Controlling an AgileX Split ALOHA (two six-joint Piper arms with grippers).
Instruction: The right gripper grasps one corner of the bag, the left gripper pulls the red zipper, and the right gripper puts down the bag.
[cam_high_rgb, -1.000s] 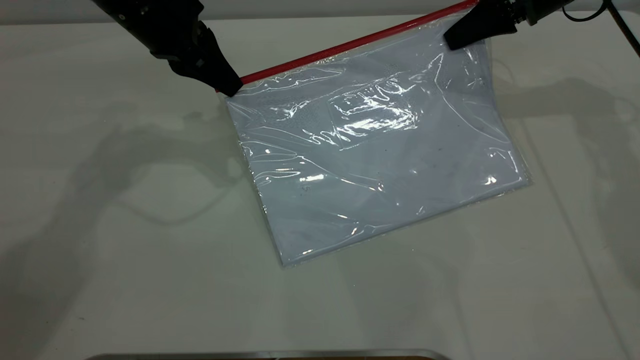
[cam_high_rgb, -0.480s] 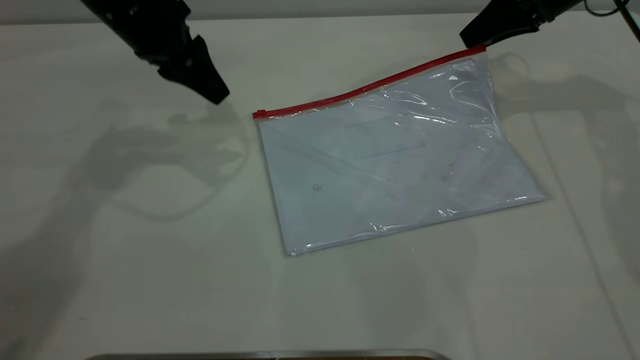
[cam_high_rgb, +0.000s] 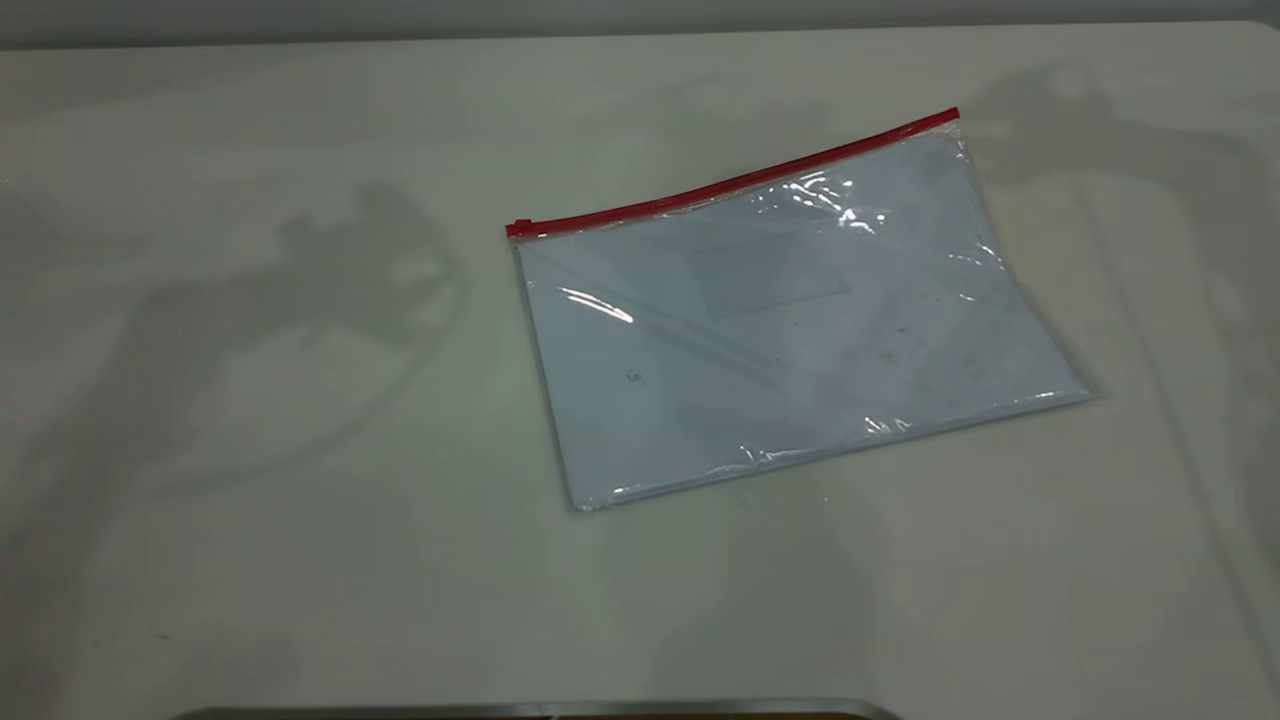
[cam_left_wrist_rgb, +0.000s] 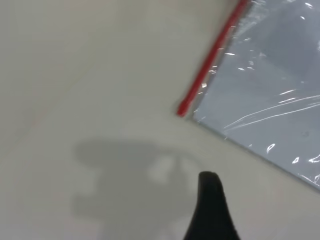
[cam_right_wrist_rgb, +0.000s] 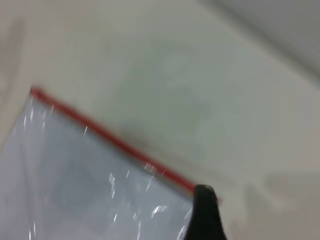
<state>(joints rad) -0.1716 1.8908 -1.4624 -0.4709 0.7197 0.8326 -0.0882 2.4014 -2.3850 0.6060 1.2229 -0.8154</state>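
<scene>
The bench (cam_high_rgb: 300, 560) is pale and smooth. The bag (cam_high_rgb: 790, 320) lies flat on it, a bit toward 2 o'clock from the middle. The red zipper (cam_high_rgb: 730, 185) runs along the bag's 12 o'clock edge.

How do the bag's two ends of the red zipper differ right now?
On the bag, the red zipper carries its small slider at the left-arm end; the right-arm end is a plain strip. The slider end sits nearer the exterior camera, the other farther back. Both lie flat on the table, with no gripper touching.
</scene>
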